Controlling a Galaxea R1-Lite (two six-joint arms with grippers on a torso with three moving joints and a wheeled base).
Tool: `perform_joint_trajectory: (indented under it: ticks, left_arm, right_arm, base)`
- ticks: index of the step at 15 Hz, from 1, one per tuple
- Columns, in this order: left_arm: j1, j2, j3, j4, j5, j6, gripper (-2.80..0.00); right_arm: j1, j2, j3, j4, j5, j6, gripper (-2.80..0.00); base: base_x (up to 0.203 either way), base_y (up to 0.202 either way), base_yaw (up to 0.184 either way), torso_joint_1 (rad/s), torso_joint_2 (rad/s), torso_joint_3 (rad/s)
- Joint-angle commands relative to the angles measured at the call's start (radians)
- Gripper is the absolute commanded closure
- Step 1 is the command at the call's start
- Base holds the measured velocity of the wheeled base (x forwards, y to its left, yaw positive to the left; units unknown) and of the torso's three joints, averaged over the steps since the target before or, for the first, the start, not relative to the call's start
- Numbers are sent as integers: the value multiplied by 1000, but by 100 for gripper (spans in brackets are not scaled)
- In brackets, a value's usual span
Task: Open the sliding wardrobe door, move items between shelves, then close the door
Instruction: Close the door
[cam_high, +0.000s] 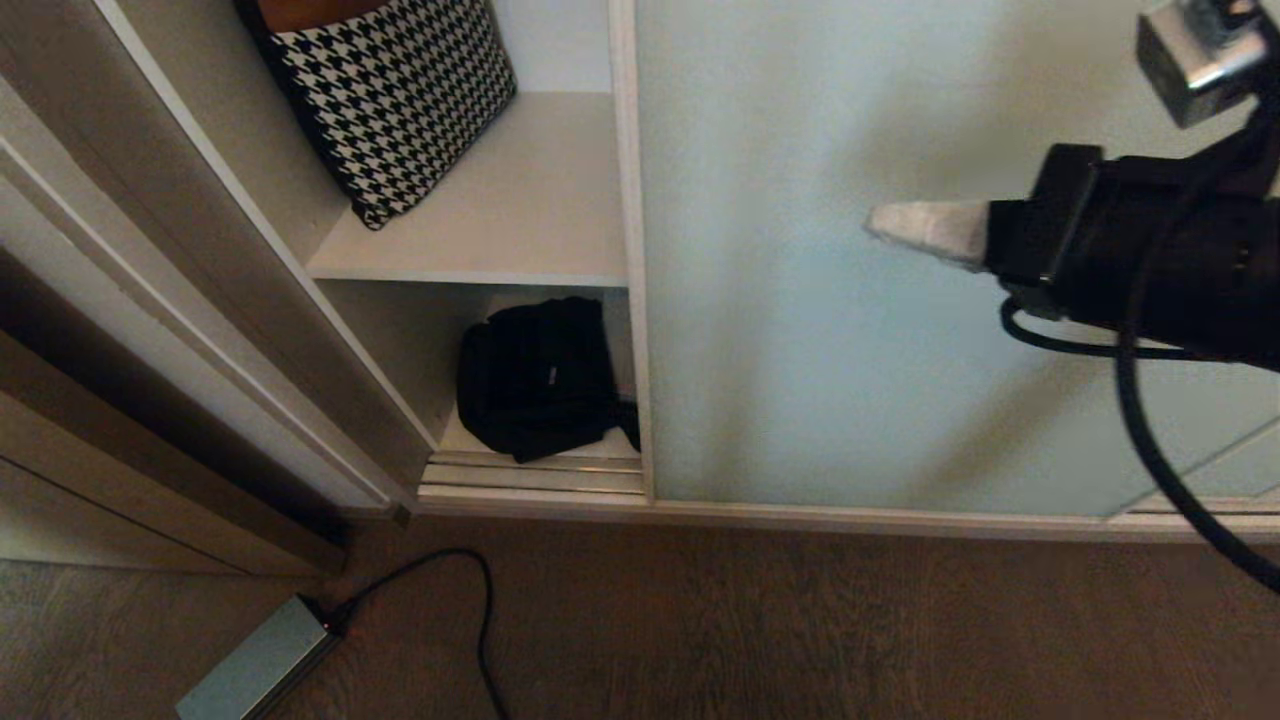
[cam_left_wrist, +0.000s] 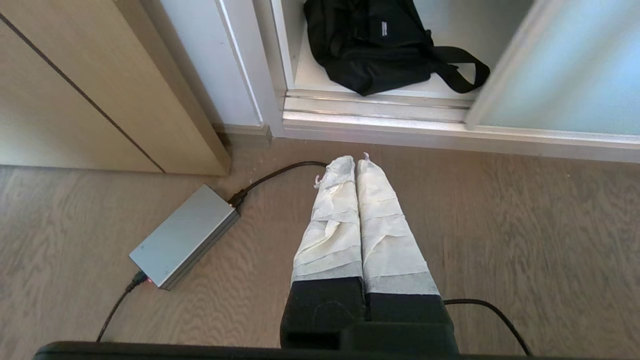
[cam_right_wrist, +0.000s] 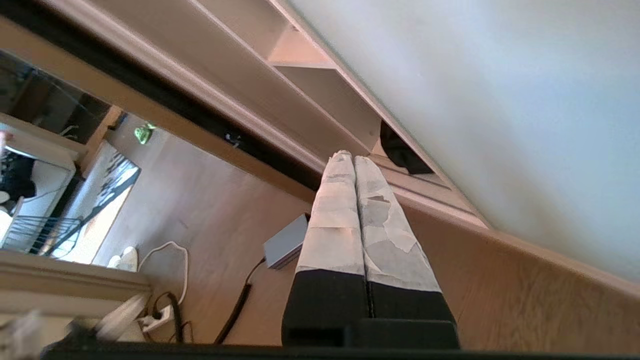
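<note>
The sliding wardrobe door (cam_high: 850, 300), frosted pale blue-green glass in a cream frame, stands slid to the right and leaves a narrow opening on the left. In that opening a black fabric bag (cam_high: 540, 380) (cam_left_wrist: 375, 45) with a small white label lies on the bottom shelf (cam_high: 455, 438), under an upper white shelf (cam_high: 520, 220). My right gripper (cam_high: 880, 225) (cam_right_wrist: 350, 157) hangs shut and empty in front of the glass, pointing left towards the opening. My left gripper (cam_left_wrist: 352, 162) is shut and empty low over the wooden floor, short of the wardrobe.
A black-and-white houndstooth cushion (cam_high: 400, 100) leans on the upper shelf. The grooved floor track (cam_high: 530, 475) runs along the wardrobe's foot. A grey power brick (cam_high: 260, 665) (cam_left_wrist: 185, 235) with a black cable (cam_high: 480, 620) lies on the floor. The brown wooden frame (cam_high: 150, 330) bounds the left.
</note>
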Motion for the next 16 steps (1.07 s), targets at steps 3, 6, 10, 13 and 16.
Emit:
perform_joint_trajectory:
  ticks: [3, 6, 10, 13, 16]
  left_arm:
    - [1, 0, 0, 0, 0, -1, 0]
    - [2, 0, 0, 0, 0, 0, 0]
    - [1, 0, 0, -1, 1, -1, 0]
    - [1, 0, 0, 0, 0, 0, 0]
    - [1, 0, 0, -1, 0, 0, 0]
  right_arm:
    - [-208, -279, 95, 125, -7, 5, 0]
    - [-528, -376, 116, 209, 14, 5, 0]
    - [-908, -462, 181, 261, 57, 4, 0]
    - [-1191, -471, 220, 291, 200, 5, 0]
    - [-1470, -418, 221, 307, 405, 2, 0]
  base:
    - [0, 0, 0, 0, 0, 0]
    - [0, 0, 0, 0, 0, 0]
    - [0, 0, 0, 0, 0, 0]
    - [0, 0, 0, 0, 0, 0]
    - [0, 0, 0, 0, 0, 0]
